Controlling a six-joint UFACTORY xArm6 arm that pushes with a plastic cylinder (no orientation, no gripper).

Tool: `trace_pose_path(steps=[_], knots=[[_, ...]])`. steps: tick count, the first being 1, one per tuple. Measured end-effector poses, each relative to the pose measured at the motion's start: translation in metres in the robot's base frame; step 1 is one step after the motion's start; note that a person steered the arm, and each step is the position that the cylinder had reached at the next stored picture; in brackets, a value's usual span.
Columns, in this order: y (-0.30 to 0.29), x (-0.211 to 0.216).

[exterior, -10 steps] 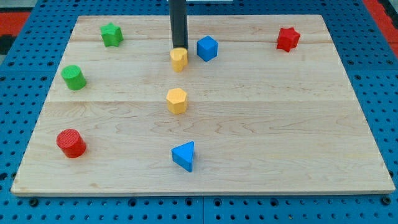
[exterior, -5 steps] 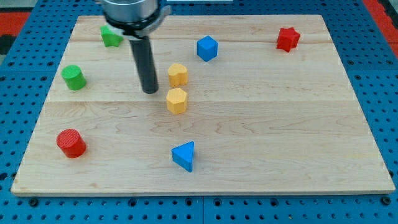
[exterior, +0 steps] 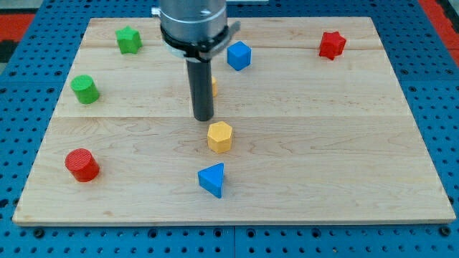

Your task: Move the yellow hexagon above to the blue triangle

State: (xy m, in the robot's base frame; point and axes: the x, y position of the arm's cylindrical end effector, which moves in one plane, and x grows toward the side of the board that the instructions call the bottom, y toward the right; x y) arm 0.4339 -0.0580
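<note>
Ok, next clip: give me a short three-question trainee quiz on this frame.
1. True or false: my tip sits just above the yellow hexagon in the view.
2. Which block lies nearest below the yellow hexagon? A) red cylinder B) blue triangle C) green cylinder
3. What colour is the star at the view's top right?

Key: 1 true; 2 B; 3 red.

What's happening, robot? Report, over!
My tip just above-left of the yellow hexagon. Blue triangle below it, gap between. Nothing in the way.
</note>
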Motion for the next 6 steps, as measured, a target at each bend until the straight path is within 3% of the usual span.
trace_pose_path(steps=[1, 2, 4, 6], knots=[[-0.065, -0.001], [-0.089, -0.02], [-0.056, -0.072], [0.008, -0.061]])
